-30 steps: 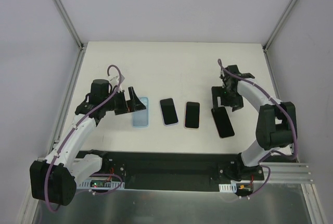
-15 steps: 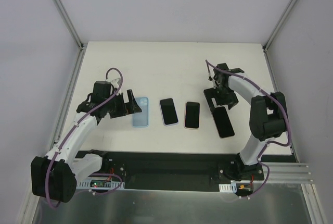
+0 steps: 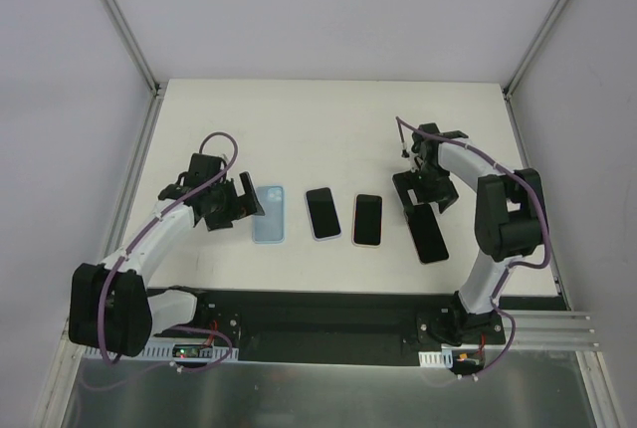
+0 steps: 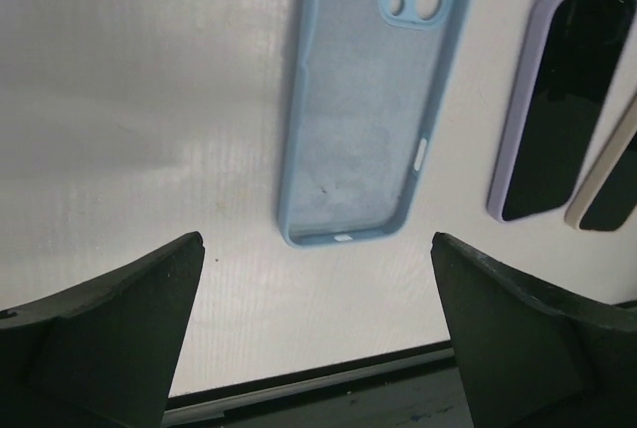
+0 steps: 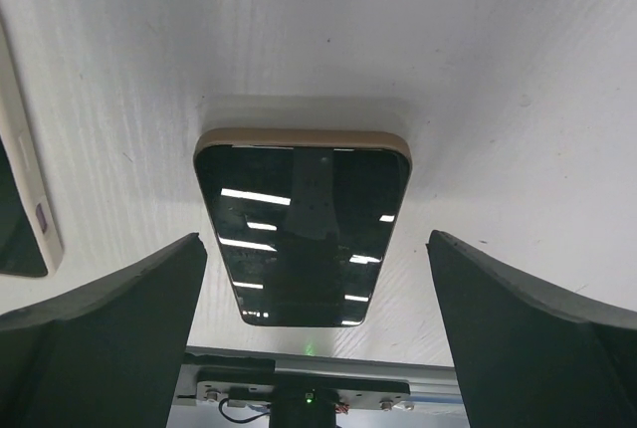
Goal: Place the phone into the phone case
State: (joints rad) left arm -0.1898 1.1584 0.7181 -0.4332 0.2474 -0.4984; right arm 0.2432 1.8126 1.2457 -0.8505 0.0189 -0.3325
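Black glossy tan-rimmed phone (image 5: 302, 233): flat on white tabletop (image 3: 338, 119), well right of empty pale-blue silicone case (image 4: 363, 119). Over its far end, after turning slightly: right gripper (image 3: 424, 192), spread wide, empty. Beside case: left gripper (image 3: 245, 201), likewise. Grasp pending.

The counter (image 3: 328, 139) carries four flat things. One is an empty light-blue phone case (image 3: 268, 214). Three are phones: a lilac-cased phone (image 3: 322, 213), a pink-cased phone (image 3: 367, 219) and a tan-edged phone (image 3: 430, 233). There are two claws, the left claw (image 3: 253, 199) and the right claw (image 3: 423, 197).
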